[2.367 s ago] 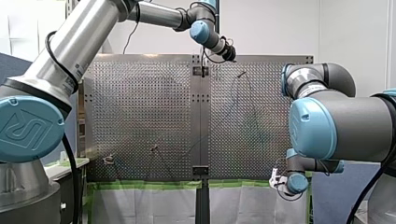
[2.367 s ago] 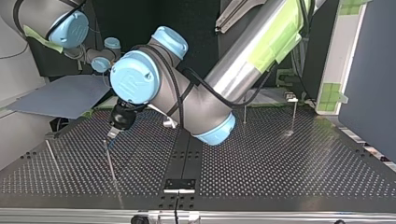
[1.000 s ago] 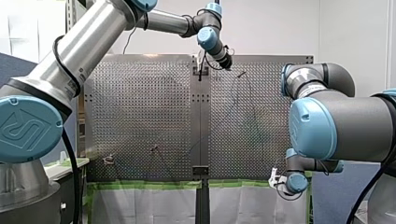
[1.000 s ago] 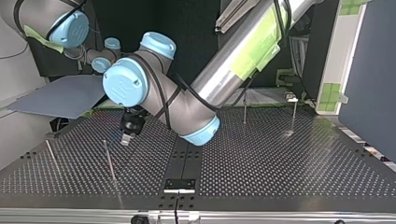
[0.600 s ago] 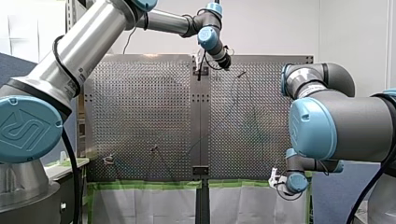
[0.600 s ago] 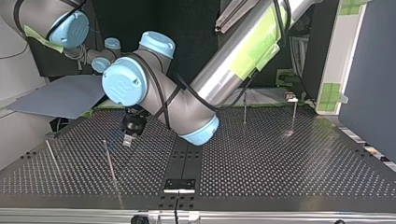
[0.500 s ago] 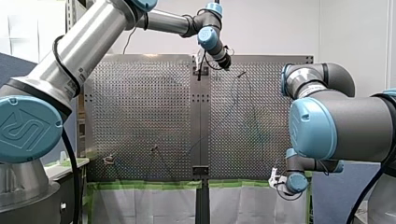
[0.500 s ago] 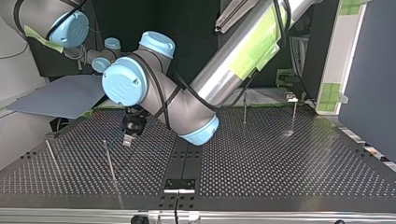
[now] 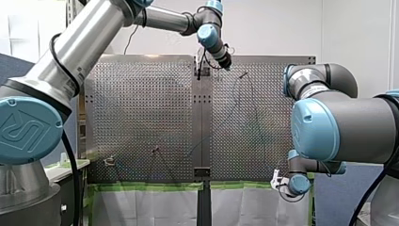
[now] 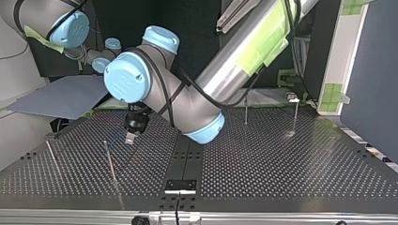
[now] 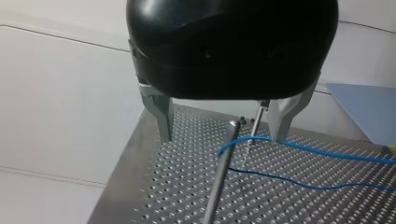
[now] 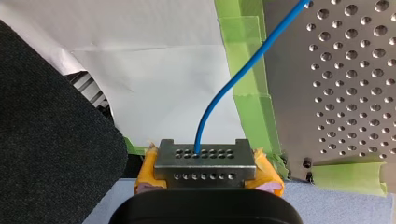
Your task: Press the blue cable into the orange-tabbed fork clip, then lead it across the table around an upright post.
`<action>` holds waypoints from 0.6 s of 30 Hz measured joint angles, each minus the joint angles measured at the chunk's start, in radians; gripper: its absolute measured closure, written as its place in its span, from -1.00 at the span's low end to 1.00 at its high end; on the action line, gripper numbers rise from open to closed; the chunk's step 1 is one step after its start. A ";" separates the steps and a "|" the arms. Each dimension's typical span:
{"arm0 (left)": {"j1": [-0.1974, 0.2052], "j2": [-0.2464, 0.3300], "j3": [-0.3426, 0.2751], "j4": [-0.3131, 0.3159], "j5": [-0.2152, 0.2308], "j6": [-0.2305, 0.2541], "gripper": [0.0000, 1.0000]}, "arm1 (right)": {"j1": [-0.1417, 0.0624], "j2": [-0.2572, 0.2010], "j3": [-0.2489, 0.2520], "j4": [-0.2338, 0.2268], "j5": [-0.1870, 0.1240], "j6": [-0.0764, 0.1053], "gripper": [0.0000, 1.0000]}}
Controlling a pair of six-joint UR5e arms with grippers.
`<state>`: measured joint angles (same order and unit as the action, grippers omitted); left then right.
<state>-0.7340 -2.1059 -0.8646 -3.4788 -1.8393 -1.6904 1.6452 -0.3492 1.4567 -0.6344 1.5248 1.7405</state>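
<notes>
Perforated tabletop (image 12: 350, 70) edged with green tape (image 12: 252, 116) lies beyond my right tool (image 12: 204, 156), whose yellow-padded jaws are clamped on a metal block holding the blue cable (image 12: 224, 93); it rises from between them and runs out over the holes. My left tool (image 11: 223, 139) hangs above the tabletop's far end, its metal fingers (image 11: 161, 116) standing apart. Just ahead of them the cable loops around a thin post (image 11: 219, 177), with a second post (image 11: 256, 126) close behind.
</notes>
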 joint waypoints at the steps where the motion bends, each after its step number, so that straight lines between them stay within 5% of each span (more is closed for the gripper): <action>1: 0.001 0.007 -0.007 0.006 0.004 0.000 -1.00 | 0.000 0.000 0.000 0.000 0.000 0.000 1.00; 8: 0.008 0.062 -0.062 0.059 0.043 -0.034 -1.00 | 0.001 -0.002 -0.003 0.005 -0.004 -0.009 1.00; 18: 0.012 0.151 -0.152 0.148 0.040 -0.122 -1.00 | 0.002 -0.005 -0.004 0.007 -0.006 -0.013 1.00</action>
<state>-0.7218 -1.9546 -1.0164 -3.3309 -1.7991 -1.8129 1.6468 -0.3539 1.4529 -0.6276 1.5189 1.7276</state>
